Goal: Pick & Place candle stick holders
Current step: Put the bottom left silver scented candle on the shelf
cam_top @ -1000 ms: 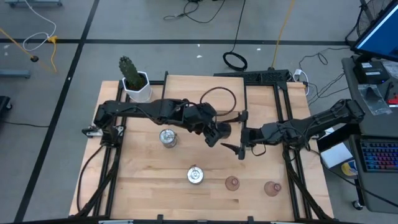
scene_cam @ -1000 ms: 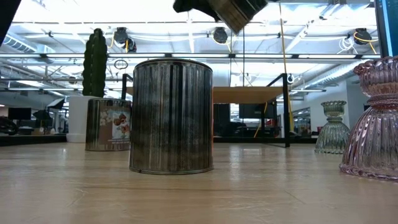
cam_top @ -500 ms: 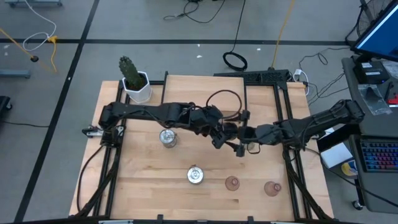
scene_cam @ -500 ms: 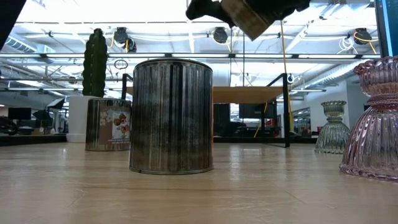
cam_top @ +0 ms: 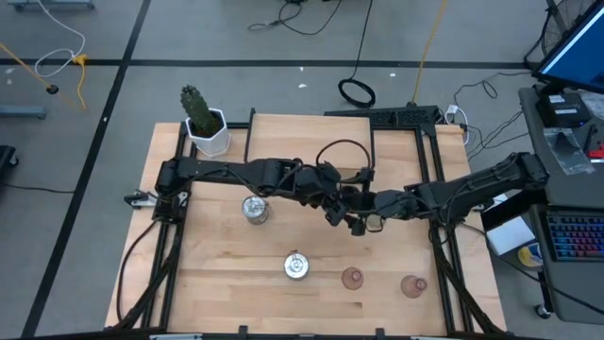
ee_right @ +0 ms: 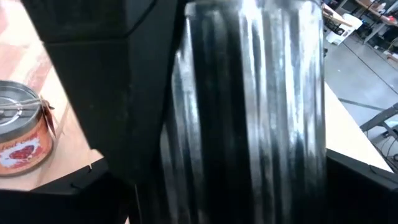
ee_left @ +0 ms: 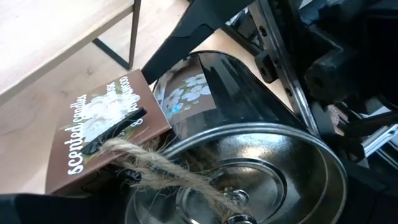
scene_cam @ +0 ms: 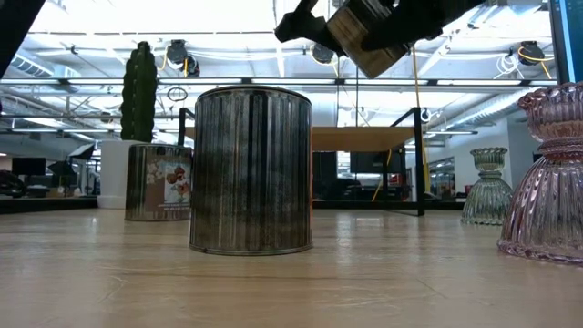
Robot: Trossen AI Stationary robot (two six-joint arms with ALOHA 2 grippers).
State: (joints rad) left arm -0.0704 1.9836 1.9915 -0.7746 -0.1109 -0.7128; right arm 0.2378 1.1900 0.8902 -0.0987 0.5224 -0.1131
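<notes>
Above the middle of the wooden table (cam_top: 217, 274), the left gripper (cam_top: 338, 206) holds a round silvery metal candle holder with a brown "scented candles" tag and twine (ee_left: 249, 168) up in the air, tilted, its fingers closed around it. The right gripper (cam_top: 370, 212) meets it there with the ribbed tin (ee_right: 255, 112) between its dark fingers (ee_right: 93, 74), though whether they press on it cannot be told. Two more round silvery holders (cam_top: 255, 209) (cam_top: 296, 267), two pink bell-shaped glass holders (cam_top: 352, 278) (cam_top: 412, 284) and a pale green glass holder (scene_cam: 489, 187) stand on the table.
</notes>
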